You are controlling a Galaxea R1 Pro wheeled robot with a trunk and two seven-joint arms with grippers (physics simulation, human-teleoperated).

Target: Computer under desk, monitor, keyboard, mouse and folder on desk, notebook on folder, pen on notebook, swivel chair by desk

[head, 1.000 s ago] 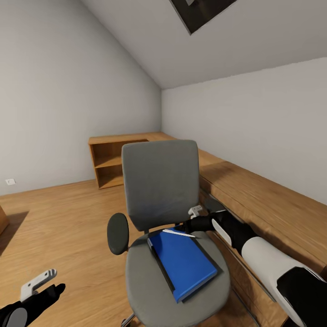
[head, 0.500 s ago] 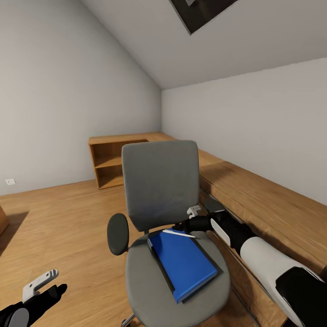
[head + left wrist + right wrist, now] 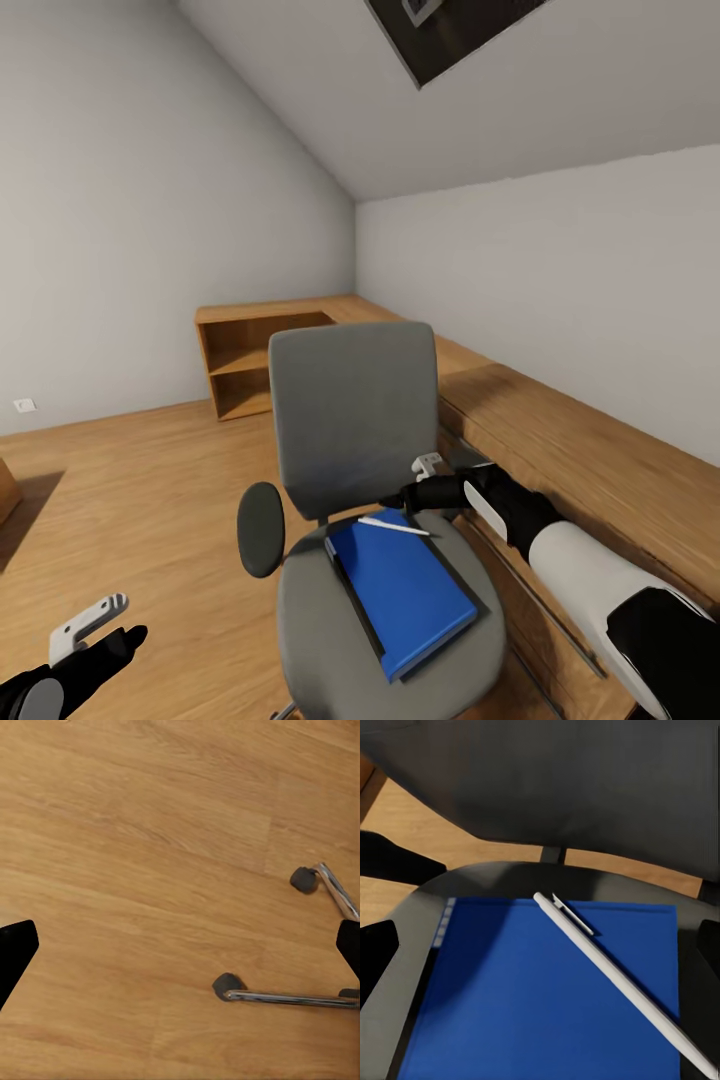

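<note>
One swivel chair (image 3: 355,430) sits near centre of head view w/ one low wood counter (image 3: 560,430) at its 3 o'clock. One blue folder (image 3: 405,585) lies on the seat over a dark notebook edge (image 3: 352,590), one white pen (image 3: 393,525) loose on top at folder's 12. Right gripper (image 3: 398,497) hovers just beside pen, jaws apart; left gripper (image 3: 95,625) at 8 o'clock, low, also apart. Risk, prob: a nudge rolls the pen off, or chair swivels away on its casters.
</note>
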